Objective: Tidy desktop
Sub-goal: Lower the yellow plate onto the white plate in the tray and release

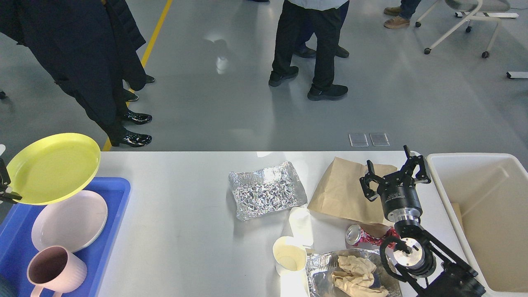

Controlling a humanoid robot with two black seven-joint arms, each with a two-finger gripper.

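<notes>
Head view: cluttered white desktop (185,231).
Right gripper (394,171) spread wide above brown bag (342,194); left gripper (5,187) pinches yellow plate (53,167).

Desktop (185,231): glossy white, wide, level, fills lower view; littered on right half.

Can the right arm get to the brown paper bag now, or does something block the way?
Probably yes. The right gripper is open and hovers right over the brown paper bag, with nothing between them; the crushed can lies nearer, beside the arm.
</notes>
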